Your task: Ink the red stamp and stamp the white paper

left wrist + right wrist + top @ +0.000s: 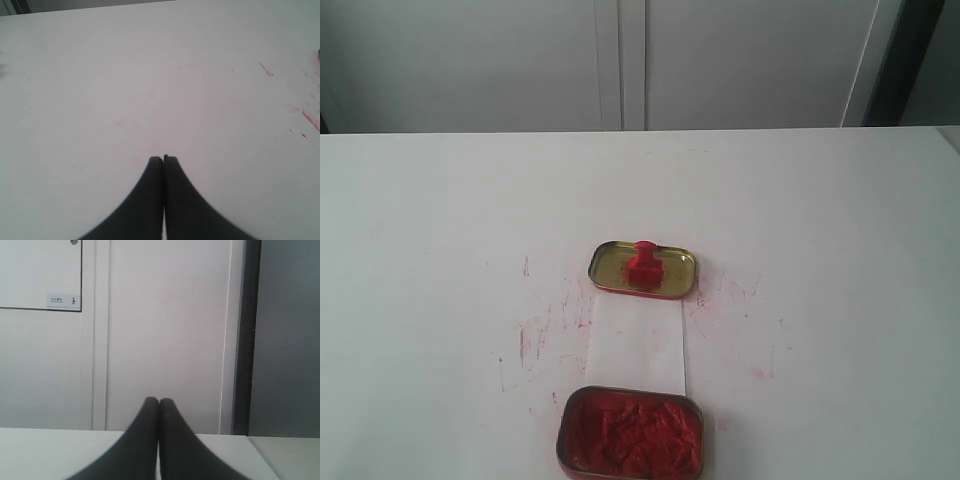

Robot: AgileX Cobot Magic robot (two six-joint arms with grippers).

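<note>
Red stamp (644, 265) sits in lid (609, 266); paste (632, 436) fills tin (561, 446).

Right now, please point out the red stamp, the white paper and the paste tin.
red stamp (644, 268), exterior view, block base
white paper (637, 345), exterior view, bare middle
paste tin (630, 392), exterior view, gold rim

We see the stamp (644, 266) standing in the far tin (610, 264); the paper (638, 345) lies on the worktop (440, 250) between that and the nearer paste tin (561, 445).
</note>
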